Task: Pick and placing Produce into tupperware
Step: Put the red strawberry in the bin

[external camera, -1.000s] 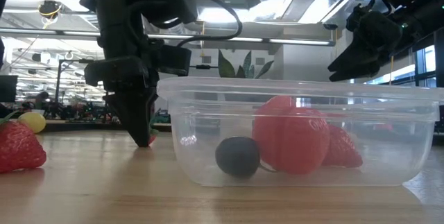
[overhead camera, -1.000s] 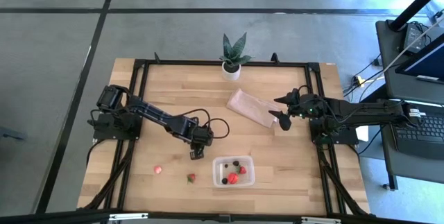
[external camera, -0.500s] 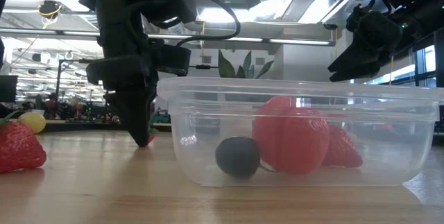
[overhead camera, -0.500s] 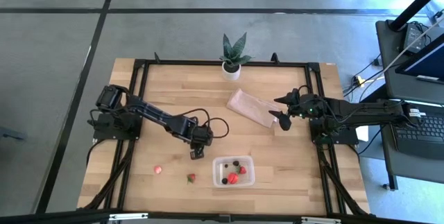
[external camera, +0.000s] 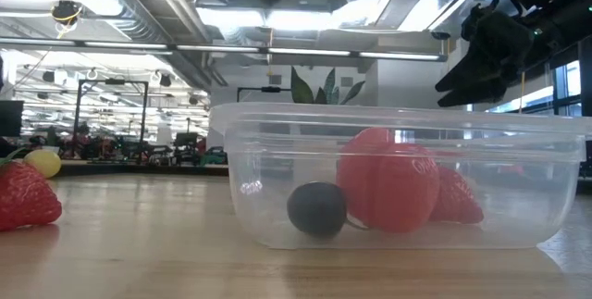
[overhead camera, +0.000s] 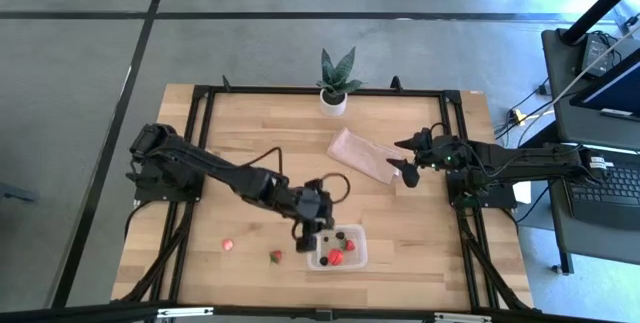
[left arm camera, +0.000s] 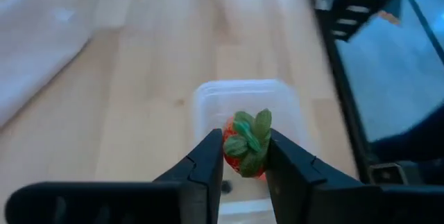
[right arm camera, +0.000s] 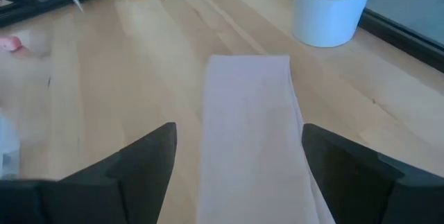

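Observation:
My left gripper [overhead camera: 306, 239] hangs just left of the clear tupperware [overhead camera: 337, 246], shut on a red strawberry [left arm camera: 244, 148] with a green top. In the left wrist view the tupperware [left arm camera: 246, 106] lies beyond the fingers. It holds a red strawberry, a round red fruit and dark berries [external camera: 317, 208]. Another strawberry [overhead camera: 275, 256] and a small pinkish-red fruit [overhead camera: 228, 246] lie on the table to its left. A yellow fruit [external camera: 42, 162] lies farther back. My right gripper [right arm camera: 239, 175] stands open above the tan sheet [right arm camera: 250, 120] at the far right. My left gripper pinches the strawberry by its two sides [left arm camera: 228, 139] between its two fingers, near their free ends. The fingers slant downward toward the tupperware. The strawberry is lifted clear of the table, its green top [left arm camera: 250, 135] facing back toward the wrist.
A potted plant in a white pot [overhead camera: 334, 91] stands at the table's far edge. A black frame [overhead camera: 200, 113] runs along the table's sides. Bare wood lies between the tan sheet [overhead camera: 365, 156] and the tupperware.
My left gripper has risen from the table with the strawberry, which is now lifted clear. It has gone toward the table's right and near edges, up to the tupperware. It has tipped from pointing almost straight down to a slant. My right arm has kept still.

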